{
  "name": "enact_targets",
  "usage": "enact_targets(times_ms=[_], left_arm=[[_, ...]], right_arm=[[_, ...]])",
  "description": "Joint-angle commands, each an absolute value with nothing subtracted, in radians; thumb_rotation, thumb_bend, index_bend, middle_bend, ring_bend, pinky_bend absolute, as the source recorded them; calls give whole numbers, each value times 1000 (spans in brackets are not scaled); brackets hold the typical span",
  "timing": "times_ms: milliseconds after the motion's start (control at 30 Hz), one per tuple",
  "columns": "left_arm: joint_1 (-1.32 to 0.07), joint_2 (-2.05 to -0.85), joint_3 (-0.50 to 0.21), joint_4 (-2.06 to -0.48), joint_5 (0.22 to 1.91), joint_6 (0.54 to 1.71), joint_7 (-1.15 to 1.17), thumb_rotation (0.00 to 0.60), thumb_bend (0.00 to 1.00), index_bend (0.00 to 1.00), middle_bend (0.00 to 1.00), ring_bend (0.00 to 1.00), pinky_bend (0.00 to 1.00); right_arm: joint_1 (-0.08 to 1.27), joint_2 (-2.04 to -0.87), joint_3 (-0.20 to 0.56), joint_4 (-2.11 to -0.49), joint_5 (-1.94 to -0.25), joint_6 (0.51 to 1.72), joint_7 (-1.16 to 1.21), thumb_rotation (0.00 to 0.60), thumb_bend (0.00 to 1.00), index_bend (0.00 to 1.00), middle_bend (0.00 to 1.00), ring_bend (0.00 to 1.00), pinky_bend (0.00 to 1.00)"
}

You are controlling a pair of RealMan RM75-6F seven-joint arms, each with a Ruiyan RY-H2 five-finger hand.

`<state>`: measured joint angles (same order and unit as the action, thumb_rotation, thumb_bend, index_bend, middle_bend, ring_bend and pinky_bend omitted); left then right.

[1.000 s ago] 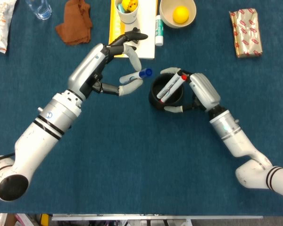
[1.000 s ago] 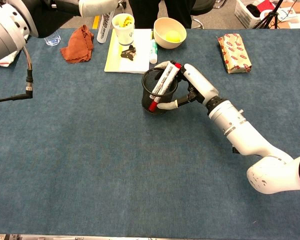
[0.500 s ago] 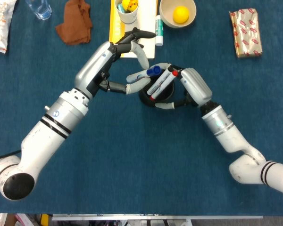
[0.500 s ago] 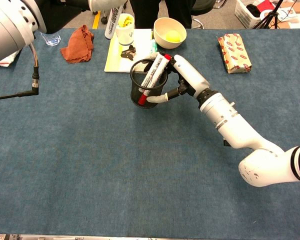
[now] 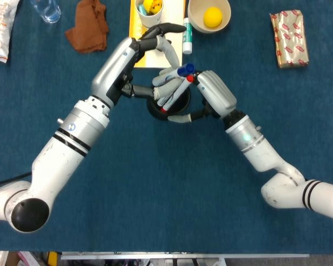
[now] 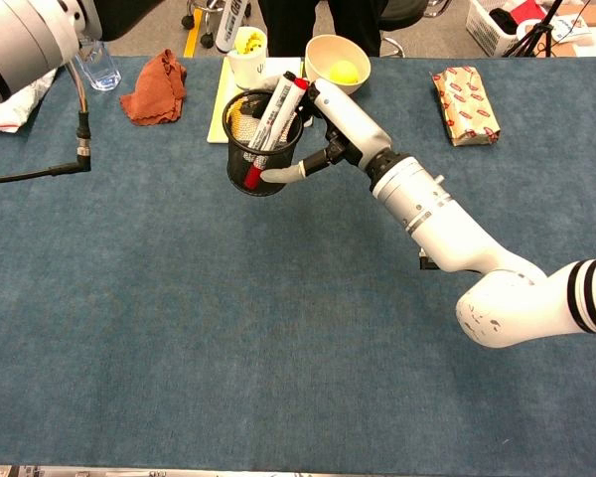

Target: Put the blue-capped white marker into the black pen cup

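Note:
My left hand [image 5: 158, 83] pinches the blue-capped white marker [image 5: 176, 80], which is tilted with its blue cap [image 5: 184, 68] pointing up and to the right. The marker's lower end is over the mouth of the black mesh pen cup [image 5: 154, 109]; I cannot tell whether it is inside. My right hand [image 5: 211, 94] grips the cup from its right side and holds it tilted. In the chest view the cup [image 6: 263, 159] is off the table in the right hand [image 6: 338, 119], with a red-capped and a black-capped marker standing in it. The left hand itself is out of the chest view.
Behind the cup lie a yellow notepad [image 5: 134, 39], a white paper cup [image 5: 150, 14], a white tube [image 5: 187, 30] and a bowl with a yellow ball [image 5: 209, 14]. A brown cloth [image 5: 87, 25] and bottle [image 5: 46, 8] sit far left, a wrapped packet [image 5: 288, 39] far right.
The right hand has carried the cup leftward and away from me. The left hand has brought the blue-capped marker from beside the cup to over its mouth.

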<state>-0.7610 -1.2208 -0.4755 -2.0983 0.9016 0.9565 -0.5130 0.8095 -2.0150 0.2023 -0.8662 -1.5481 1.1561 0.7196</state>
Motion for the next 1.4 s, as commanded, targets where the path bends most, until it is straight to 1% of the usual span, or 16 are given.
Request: enact_targets(times_ms=[33,233,733,1000,1167,1400], left_arm=[[-770,-1231,-485,-2100,877,971,-495,600,509,683,190,69,159],[-783,-1245,-485,-2085,856,965,-473,600,509,686,193,69,163],[-794,-1265,-486,-2087,833,947,-452,600,510,686,193,69,170],[-789,-1255,-489,-2086,840,924,-462,600,506,664,191,69,170],[-781,-1251,-487,-2083,855,908,-477,600,497,628,187,69,170],[-778,-1248,-489,-2078,865,896,-489,600,496,622,185,69,170]], right_arm=[[820,-2005,210,-882,-1531,1132,703,600,0,422,554,500,451],[829,-2005,214,-893,-1513,1108,691,600,0,426,556,502,451],[846,-2010,214,-912,-1509,1110,688,600,0,426,556,503,451],[846,-2013,210,-908,-1509,1115,690,600,0,426,556,503,451],[846,-2015,207,-902,-1511,1119,687,600,0,426,556,503,451],[846,-2016,205,-898,-1511,1122,690,600,0,426,556,503,451]])
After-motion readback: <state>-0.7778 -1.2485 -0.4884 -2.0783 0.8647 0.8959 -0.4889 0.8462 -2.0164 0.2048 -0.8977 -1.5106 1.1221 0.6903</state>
